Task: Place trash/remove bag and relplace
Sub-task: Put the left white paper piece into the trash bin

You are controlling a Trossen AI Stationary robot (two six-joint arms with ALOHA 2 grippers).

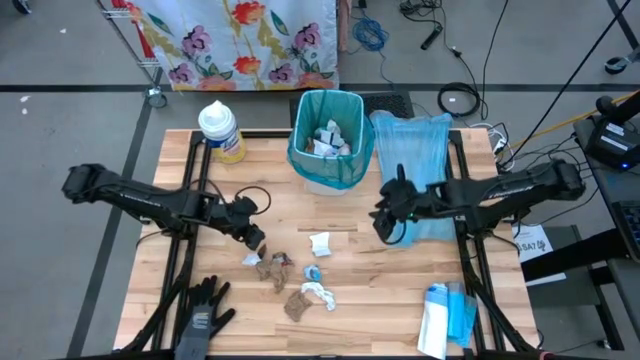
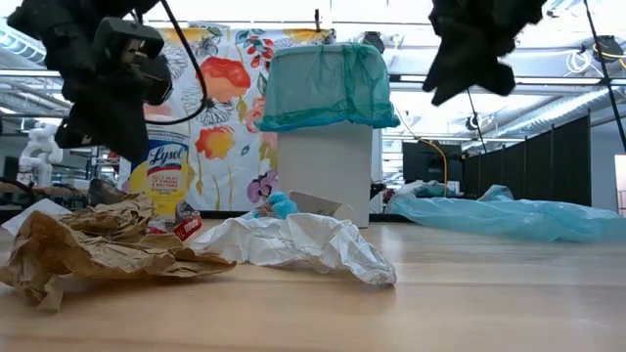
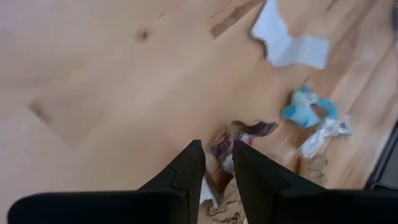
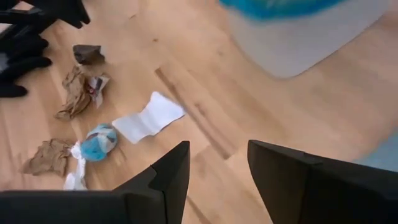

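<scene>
Read "Lysol" on the yellow-labelled wipes canister (image 2: 161, 181) at the wooden worktop's (image 1: 400, 290) far left corner. Lay scattered mid-worktop: crumpled brown paper wads (image 1: 274, 268), white tissue scraps (image 1: 320, 243), a light blue wrapper bit (image 1: 313, 273). Stood at the far edge, a white bin lined with a teal bag (image 1: 330, 140), scraps inside. Left littered wood between both arms. Hovered low over the wads, left gripper (image 1: 252, 238), fingers narrowly parted, pinching nothing. Hung raised near a flat blue bag (image 1: 415, 165), right gripper (image 1: 382, 218), fingers spread.
</scene>
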